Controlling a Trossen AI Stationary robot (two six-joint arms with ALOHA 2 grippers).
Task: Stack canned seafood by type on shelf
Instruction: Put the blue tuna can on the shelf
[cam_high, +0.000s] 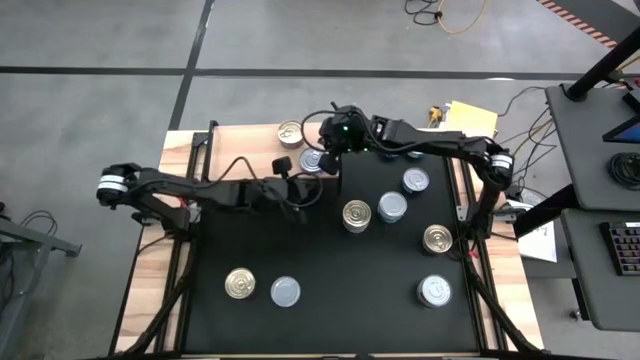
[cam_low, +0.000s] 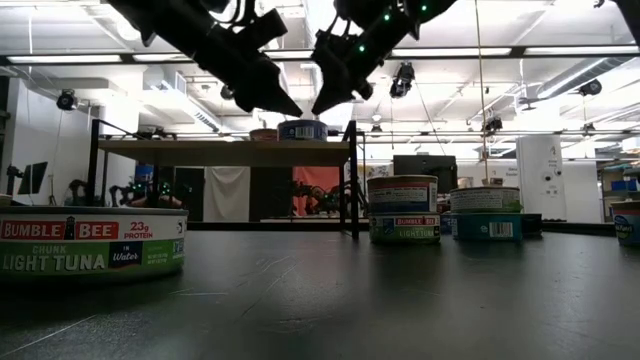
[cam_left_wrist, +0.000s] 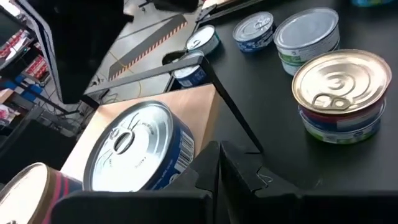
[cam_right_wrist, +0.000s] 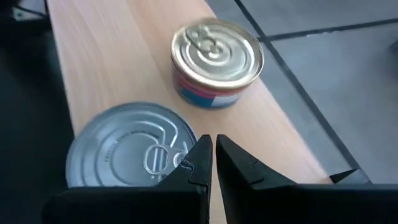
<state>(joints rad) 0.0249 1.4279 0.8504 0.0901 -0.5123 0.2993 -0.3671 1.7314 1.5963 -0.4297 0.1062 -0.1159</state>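
Note:
The shelf (cam_high: 250, 145) is a light wooden top at the table's far left. Two cans of seafood stand on it side by side: a silver-topped, blue-labelled one (cam_left_wrist: 134, 146) (cam_right_wrist: 127, 152) and a gold-topped one (cam_right_wrist: 214, 59) (cam_high: 290, 132). Both grippers are shut and empty. In the low view my left gripper (cam_low: 295, 108) and my right gripper (cam_low: 318, 106) hang tip to tip just above the silver-topped can (cam_low: 302, 130), clear of it. In the wrist views the left gripper (cam_left_wrist: 219, 163) and the right gripper (cam_right_wrist: 213, 152) stand beside that can.
Several more cans stand on the black mat: a gold-topped one (cam_high: 356, 215) and a silver-topped one (cam_high: 392, 207) at the middle, others toward the right edge (cam_high: 437, 238), and two near the front left (cam_high: 240, 283). A big tuna can (cam_low: 90, 245) sits close to the low camera.

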